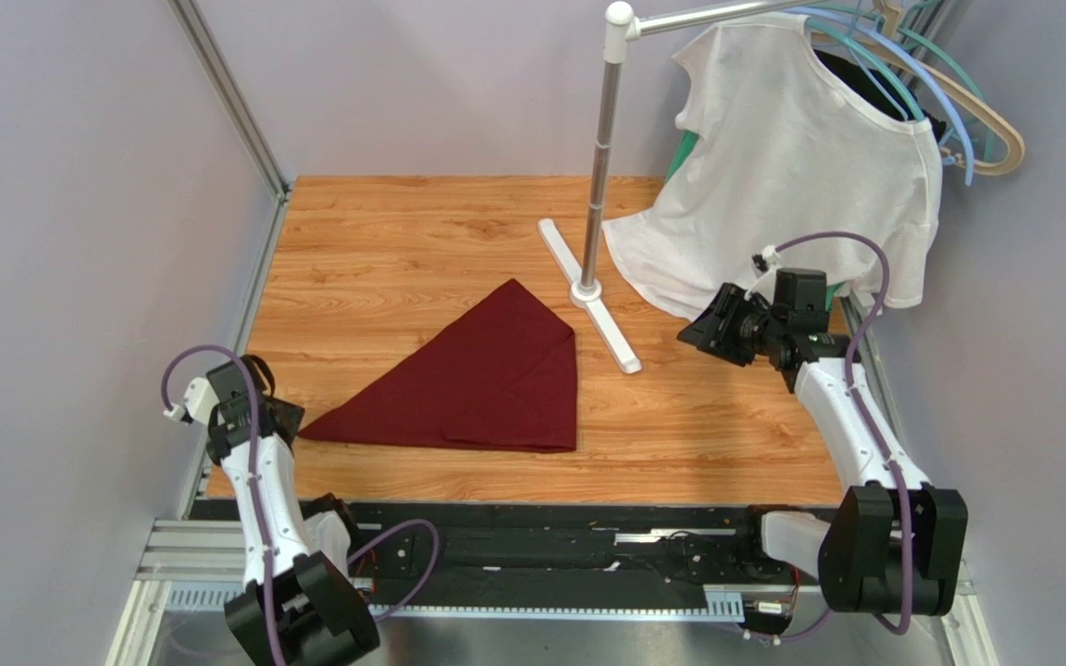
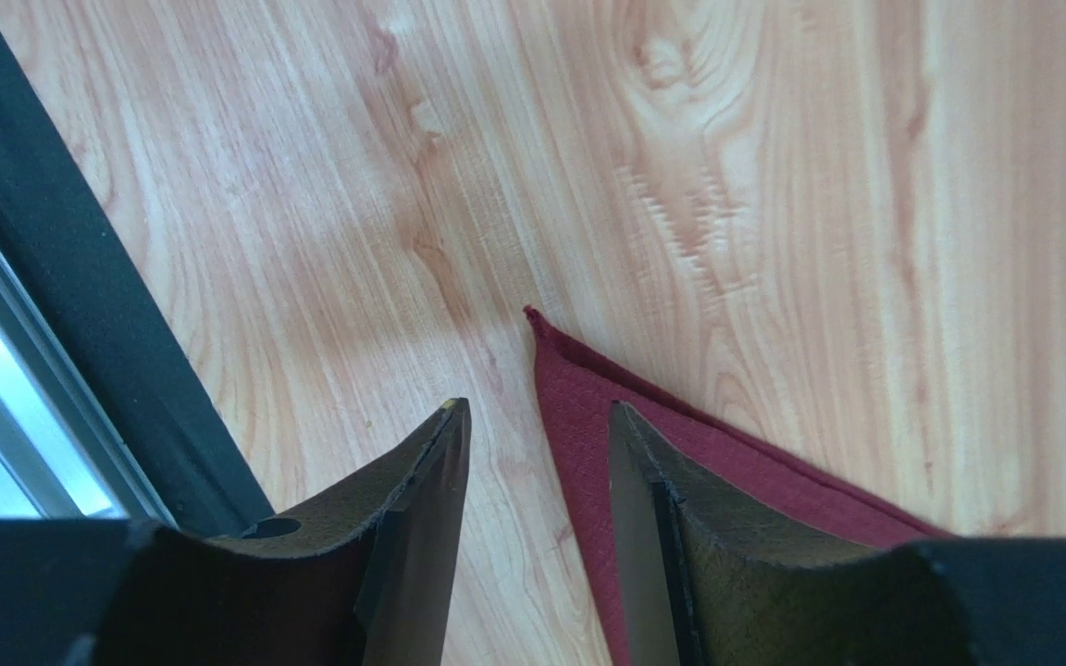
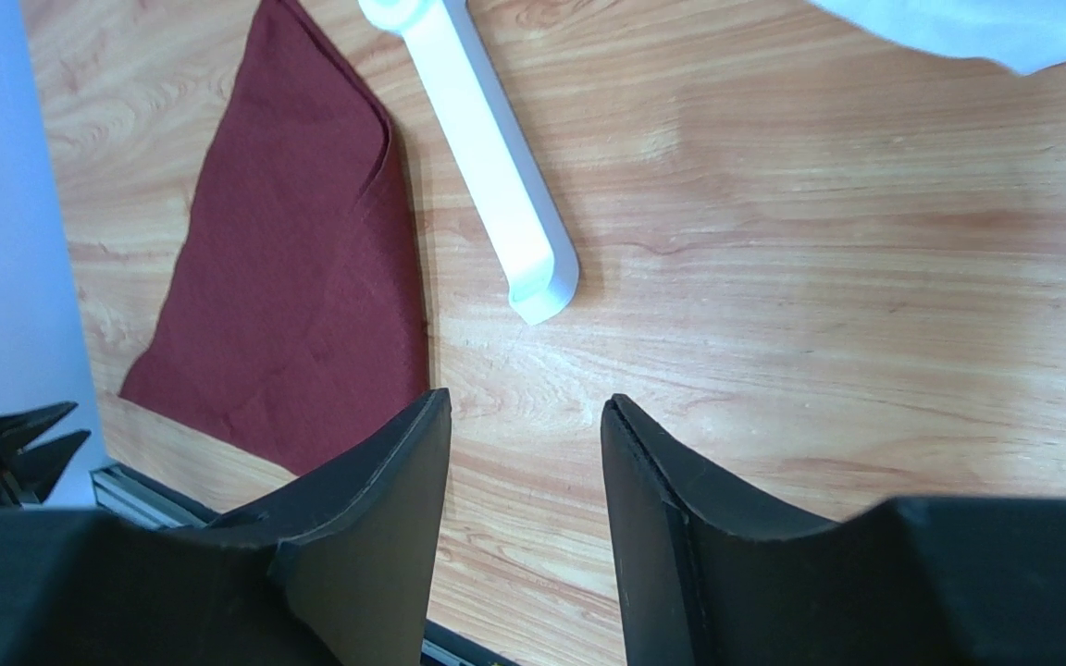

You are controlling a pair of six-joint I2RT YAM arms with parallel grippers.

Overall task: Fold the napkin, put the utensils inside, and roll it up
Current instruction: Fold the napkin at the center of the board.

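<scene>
Left fingers [image 2: 414, 507] and right fingers [image 3: 372, 514] stand parted, empty; the maroon napkin [image 1: 476, 378] lies flat, a folded triangle.

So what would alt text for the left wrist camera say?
The pointed corner of a dark red napkin lies flat on the wooden table, just ahead of the left end effector, whose two dark fingers stand apart, gripping nothing.

- I see a wooden table [image 1: 400, 236] with a light grain.
- The napkin [image 1: 476, 382] lies flat on it, folded into a triangle.
- A white stand foot [image 1: 608, 333] rests just beside the cloth, not touching it.
</scene>
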